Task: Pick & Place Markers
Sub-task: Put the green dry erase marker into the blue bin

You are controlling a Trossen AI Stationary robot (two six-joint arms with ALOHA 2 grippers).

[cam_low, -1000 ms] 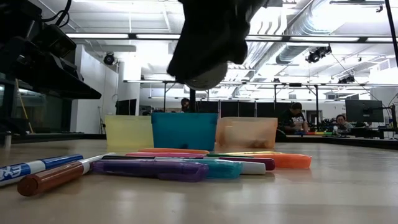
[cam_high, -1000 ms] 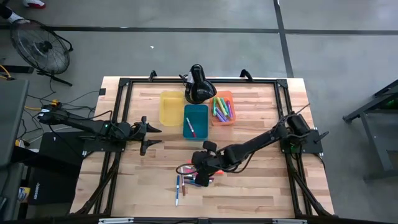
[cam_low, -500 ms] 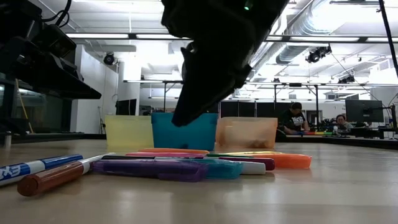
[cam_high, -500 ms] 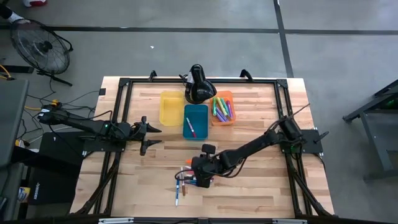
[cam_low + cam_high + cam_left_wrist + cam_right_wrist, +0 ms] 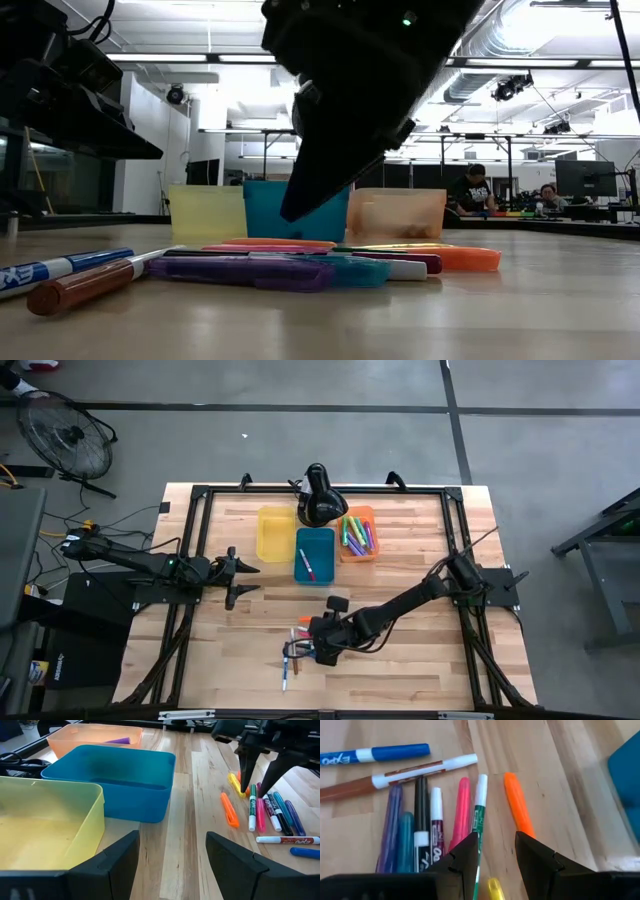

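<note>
Several thin plastic markers (image 5: 435, 825) are lying side by side in a loose row on the pale wooden surface (image 5: 420, 665), well in front of the yellow, teal and orange rectangular plastic bins (image 5: 316, 550), and the right pincer (image 5: 492, 852) is hovering just above them with its dark fingers partly apart and nothing between them, straddling the gap between the green-and-white marker (image 5: 480, 802) and the orange marker (image 5: 517, 802). These sticks are looking light, stiff and smooth, so they are likely rolling or skidding at a touch; gripping across the barrel near its middle is probably the safest hold. Neighbours are crowding the green one, risking a double pick. Off to the side, the left pincer (image 5: 170, 865) is waiting partly open by the bins
</note>
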